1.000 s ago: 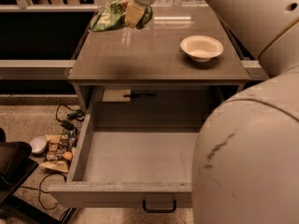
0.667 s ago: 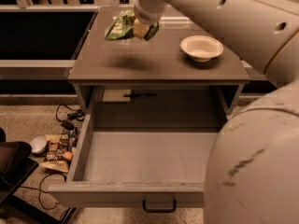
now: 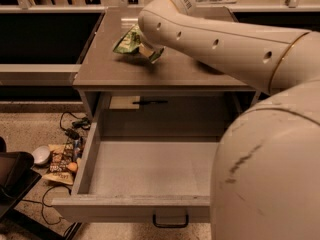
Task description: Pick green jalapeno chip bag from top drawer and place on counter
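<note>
The green jalapeno chip bag [image 3: 129,40] is light green and crinkly and sits low over the left middle of the counter [image 3: 100,71]. My gripper [image 3: 150,52] is at the bag's right edge, mostly hidden under my arm, and is shut on the bag. I cannot tell whether the bag touches the counter. The top drawer [image 3: 150,166] is pulled fully open below the counter. Its flat grey bottom is bare, and its dark handle [image 3: 170,220] is at the front.
My white arm [image 3: 225,39] spans the right half of the counter, and my body [image 3: 270,174] covers the drawer's right side. Dark snack packets [image 3: 61,160], a white object [image 3: 41,154] and cables lie on the floor at left. Grey ledges run along the back.
My arm has swung forward and to the left over the counter and come lower, carrying the green bag with it. The white bowl is now hidden behind my arm.
</note>
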Robot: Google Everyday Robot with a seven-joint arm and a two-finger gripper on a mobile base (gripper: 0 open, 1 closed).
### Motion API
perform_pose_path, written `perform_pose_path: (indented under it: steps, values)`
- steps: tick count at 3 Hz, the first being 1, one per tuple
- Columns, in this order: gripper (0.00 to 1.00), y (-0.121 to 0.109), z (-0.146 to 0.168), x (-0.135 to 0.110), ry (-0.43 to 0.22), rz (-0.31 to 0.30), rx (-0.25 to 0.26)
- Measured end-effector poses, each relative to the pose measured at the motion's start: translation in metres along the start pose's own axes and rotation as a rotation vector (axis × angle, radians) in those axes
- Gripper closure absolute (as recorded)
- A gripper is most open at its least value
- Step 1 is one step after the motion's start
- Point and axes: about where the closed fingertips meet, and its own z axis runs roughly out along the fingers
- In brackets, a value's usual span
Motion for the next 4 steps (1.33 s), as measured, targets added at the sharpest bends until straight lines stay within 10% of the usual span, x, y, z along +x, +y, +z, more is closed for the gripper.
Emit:
perform_pose_path:
  steps: [4]
  values:
    - [0.11, 0.0206, 0.0301, -0.0139, -0.095, 0.069, -0.041]
